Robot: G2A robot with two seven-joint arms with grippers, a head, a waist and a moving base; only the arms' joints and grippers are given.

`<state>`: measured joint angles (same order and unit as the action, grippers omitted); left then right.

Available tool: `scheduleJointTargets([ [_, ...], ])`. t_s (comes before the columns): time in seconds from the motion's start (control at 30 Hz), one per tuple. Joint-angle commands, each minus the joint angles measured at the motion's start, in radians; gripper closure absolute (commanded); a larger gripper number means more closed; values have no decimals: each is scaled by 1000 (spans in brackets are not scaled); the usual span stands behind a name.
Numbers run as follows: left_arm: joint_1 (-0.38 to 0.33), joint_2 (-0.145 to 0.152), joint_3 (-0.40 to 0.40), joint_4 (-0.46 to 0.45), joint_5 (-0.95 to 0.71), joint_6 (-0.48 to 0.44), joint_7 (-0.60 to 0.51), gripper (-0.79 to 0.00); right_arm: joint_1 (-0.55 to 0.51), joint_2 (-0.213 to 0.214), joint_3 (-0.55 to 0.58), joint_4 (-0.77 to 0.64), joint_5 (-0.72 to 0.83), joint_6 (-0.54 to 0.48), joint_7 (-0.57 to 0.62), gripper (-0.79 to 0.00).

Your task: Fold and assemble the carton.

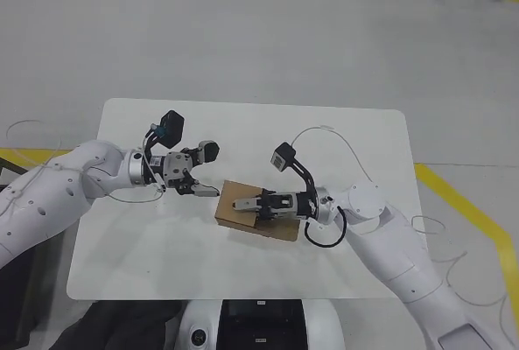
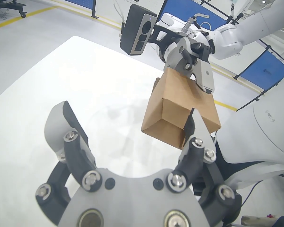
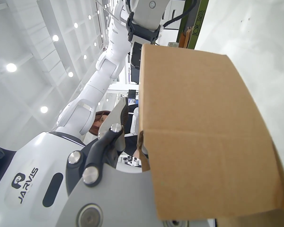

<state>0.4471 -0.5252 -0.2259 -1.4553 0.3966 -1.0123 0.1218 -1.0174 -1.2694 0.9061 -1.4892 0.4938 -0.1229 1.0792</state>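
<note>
Closest to you, the left gripper (image 2: 129, 108) is gaping wide with nothing between its fingers (image 2: 69, 121), and it is hovering just beside the carton (image 2: 177, 95), on the side away from the right arm. One of its fingertips is overlapping the carton's near corner in the left wrist view, though you cannot tell whether it is touching. The carton is showing as a brown, partly closed box, tilted, over the middle of the white surface (image 1: 329, 140). Its end facing the left gripper is showing flaps folded inward along slanting creases. Its underside is hanging clear of the surface. Coming across the carton's top from the opposite end, the right gripper (image 1: 244, 205) is holding it. One finger (image 2: 204, 77) is pressing on the upper panel, while the other is hiding behind the cardboard. In the right wrist view a broad carton panel is looming close in front of the camera, with one finger standing just beside its edge.
</note>
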Motion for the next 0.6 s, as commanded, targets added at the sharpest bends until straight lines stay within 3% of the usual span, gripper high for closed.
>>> scheduleJointTargets([
  [0.0, 4, -2, -5, -1, -1, 0, -5, -785, 5, -2, -4, 3, 2, 1, -1, -172],
  [0.23, 17, -6, -24, -13, 0, 0, -18, -785, 18, -9, -23, 21, 13, 0, -4, -129],
  [0.5, 30, -9, -43, -32, -1, 0, -34, -785, 35, -20, -47, 39, 31, -6, -9, -139],
  [0.57, 33, -10, -47, -35, -2, 0, -37, -785, 40, -23, -52, 43, 33, -6, -9, -102],
])
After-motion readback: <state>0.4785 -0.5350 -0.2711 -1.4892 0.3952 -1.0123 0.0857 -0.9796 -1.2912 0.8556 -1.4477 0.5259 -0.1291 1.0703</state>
